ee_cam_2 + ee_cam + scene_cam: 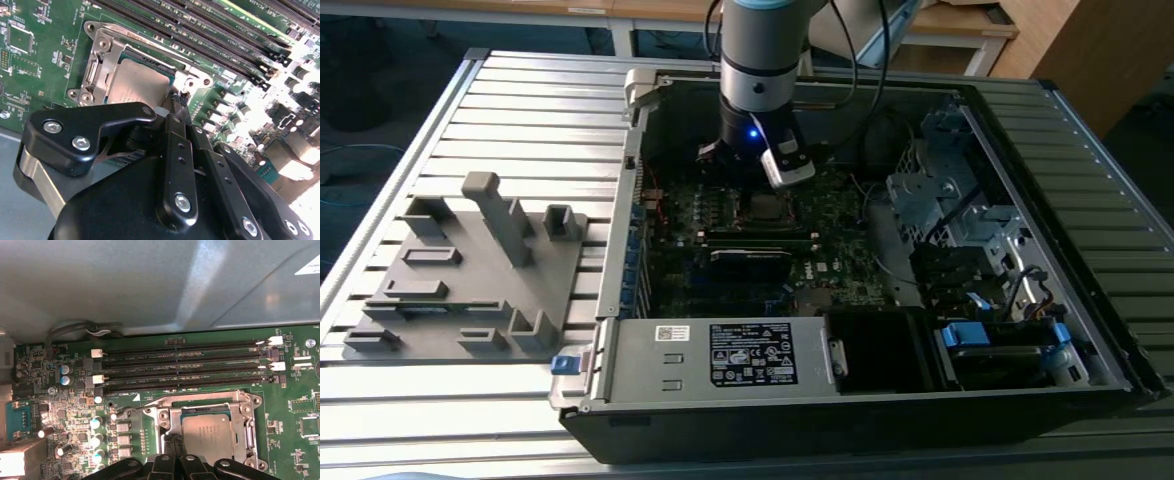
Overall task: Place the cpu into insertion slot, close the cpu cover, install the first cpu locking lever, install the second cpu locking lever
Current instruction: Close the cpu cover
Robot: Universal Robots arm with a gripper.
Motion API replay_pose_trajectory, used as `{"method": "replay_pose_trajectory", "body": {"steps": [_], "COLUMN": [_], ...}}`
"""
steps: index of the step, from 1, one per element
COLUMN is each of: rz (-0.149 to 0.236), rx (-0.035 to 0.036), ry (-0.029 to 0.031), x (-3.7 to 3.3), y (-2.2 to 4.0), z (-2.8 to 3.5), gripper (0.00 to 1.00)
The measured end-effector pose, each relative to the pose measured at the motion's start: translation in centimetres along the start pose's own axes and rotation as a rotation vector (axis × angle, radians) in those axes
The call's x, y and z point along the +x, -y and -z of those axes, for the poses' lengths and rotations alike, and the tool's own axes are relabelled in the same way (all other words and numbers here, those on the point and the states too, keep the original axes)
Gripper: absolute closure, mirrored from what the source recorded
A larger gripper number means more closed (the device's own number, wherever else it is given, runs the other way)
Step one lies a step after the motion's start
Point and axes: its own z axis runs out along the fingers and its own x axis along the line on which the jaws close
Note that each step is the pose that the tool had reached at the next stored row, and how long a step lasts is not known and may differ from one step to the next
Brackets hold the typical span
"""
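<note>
The cpu lies in the insertion slot on the green board, the cpu cover flat around it. The claw hangs at the socket's edge, tips pressed together, inside the open computer case on the slatted bench

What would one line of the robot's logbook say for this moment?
cpu: seated in insertion slot | cpu cover: down around the cpu | pincer: at the slot's edge beside the cpu
</note>
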Motion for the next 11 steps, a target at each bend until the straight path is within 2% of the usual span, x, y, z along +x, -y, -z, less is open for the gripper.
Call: {"method": "replay_pose_trajectory", "body": {"steps": [11], "rz": [0.000], "rx": [0.0001], "ry": [0.0000], "x": [0.05], "y": [0.01], "z": [-0.27], "gripper": [0.90]}}
